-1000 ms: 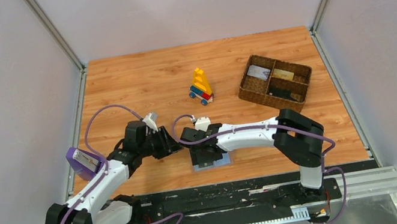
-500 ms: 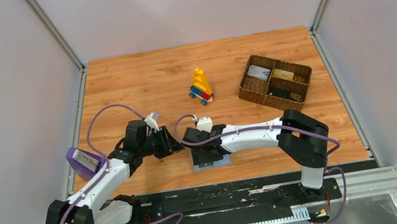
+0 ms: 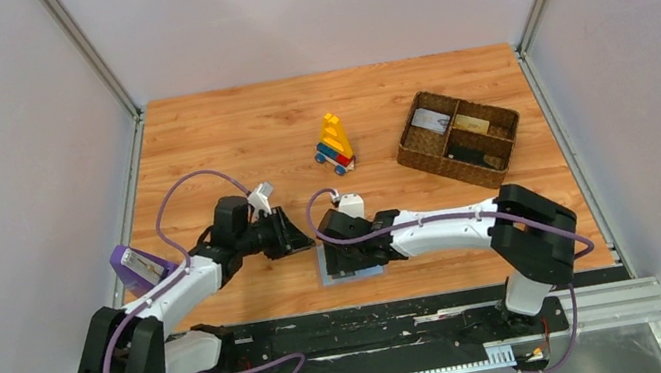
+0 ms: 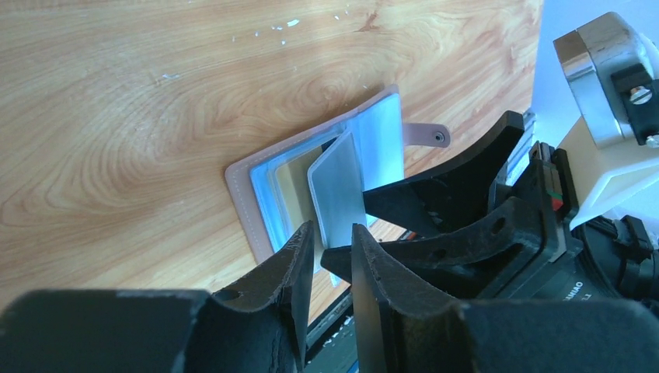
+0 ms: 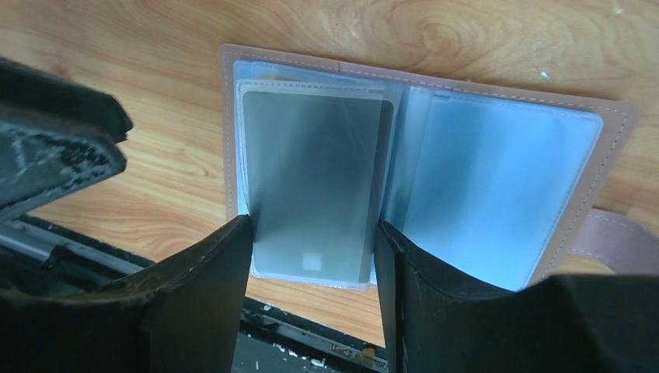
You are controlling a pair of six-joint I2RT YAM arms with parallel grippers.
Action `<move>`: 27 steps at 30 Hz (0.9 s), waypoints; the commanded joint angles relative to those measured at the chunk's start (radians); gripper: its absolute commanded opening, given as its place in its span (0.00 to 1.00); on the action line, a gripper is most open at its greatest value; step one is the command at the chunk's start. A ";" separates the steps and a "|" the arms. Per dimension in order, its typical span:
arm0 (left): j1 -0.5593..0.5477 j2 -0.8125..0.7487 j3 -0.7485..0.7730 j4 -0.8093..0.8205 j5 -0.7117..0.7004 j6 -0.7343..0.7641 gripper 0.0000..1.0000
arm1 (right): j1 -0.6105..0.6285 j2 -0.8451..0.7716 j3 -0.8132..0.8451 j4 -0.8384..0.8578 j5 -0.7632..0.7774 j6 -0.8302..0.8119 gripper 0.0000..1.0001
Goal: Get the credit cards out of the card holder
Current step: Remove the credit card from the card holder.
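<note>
Drawing out a card [image 4: 338,186]: at frame centre the left gripper [image 4: 332,233], jaws narrowly apart, nears its raised edge. The right gripper [image 5: 315,229] flanks it, grip unclear. Next: pinch, slide it from the holder [image 5: 505,179].

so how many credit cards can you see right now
4: a greyish-white card, a tan-gold one and a black one in separate basket compartments, plus a grey card in the open card holder. More may hide in its sleeves.

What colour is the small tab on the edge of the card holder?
Dusty pink; the tab of the card holder shows best in the left wrist view.
</note>
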 commanded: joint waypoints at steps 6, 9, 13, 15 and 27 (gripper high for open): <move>-0.003 0.073 -0.011 0.119 0.053 -0.029 0.25 | -0.045 -0.142 -0.118 0.231 -0.095 -0.019 0.53; -0.008 0.100 -0.005 0.129 0.064 -0.028 0.22 | -0.055 -0.150 -0.132 0.258 -0.119 -0.018 0.53; -0.017 0.150 0.008 0.153 0.084 -0.032 0.20 | -0.058 -0.150 -0.136 0.271 -0.133 -0.021 0.53; -0.020 0.171 0.013 0.159 0.086 -0.031 0.20 | -0.061 -0.148 -0.138 0.278 -0.142 -0.021 0.53; -0.042 0.225 0.036 0.143 0.061 -0.018 0.20 | -0.083 -0.180 -0.173 0.313 -0.180 -0.011 0.55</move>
